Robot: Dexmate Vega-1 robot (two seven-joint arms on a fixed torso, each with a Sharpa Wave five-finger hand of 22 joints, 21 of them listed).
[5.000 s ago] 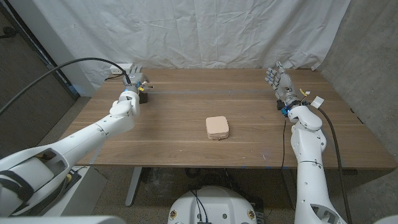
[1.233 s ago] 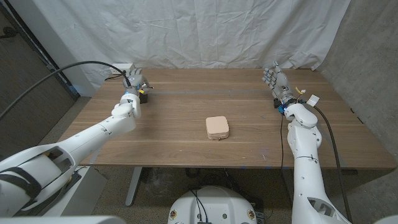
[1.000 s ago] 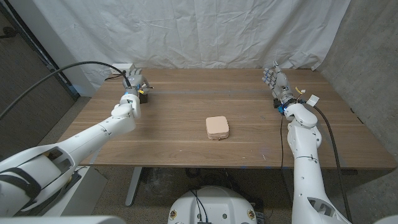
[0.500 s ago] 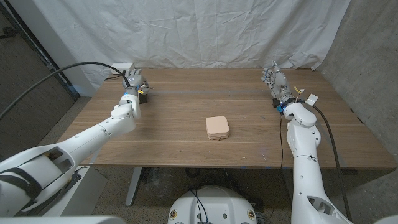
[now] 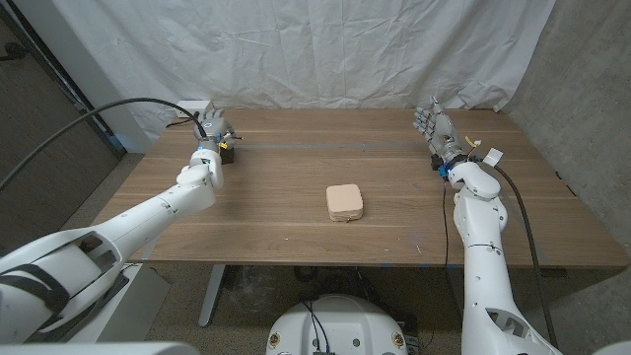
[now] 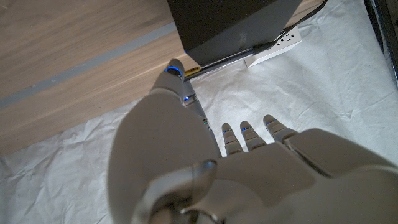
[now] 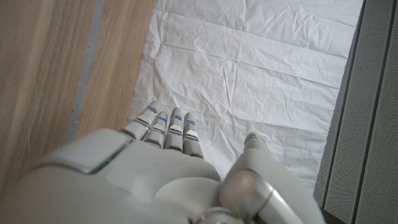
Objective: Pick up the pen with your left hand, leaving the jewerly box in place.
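The slim dark pen with a yellowish end (image 6: 227, 57) lies at the far left corner of the wooden desk (image 5: 286, 177), along the foot of a black box (image 6: 230, 22). In the head view it is too small to make out beside that box (image 5: 228, 154). The left hand (image 6: 186, 162) is spread and holds nothing. Its thumb (image 6: 174, 71) reaches out to the pen's yellowish end, but whether it touches I cannot tell. The other fingertips (image 6: 245, 130) are over the white cloth. Seen from the head camera, this hand (image 5: 215, 126) hangs just in front of the black box.

A white power strip (image 6: 277, 43) lies just beyond the pen. The pale pink, rounded square jewellery box (image 5: 345, 202) sits closed near the middle of the desk, well apart from both hands. The right hand (image 5: 434, 126) stands at the desk's far right, fingers straight and close side by side, gripping nothing. From its own wrist camera the right hand (image 7: 161, 168) points toward the creased white cloth backdrop (image 5: 296, 49).
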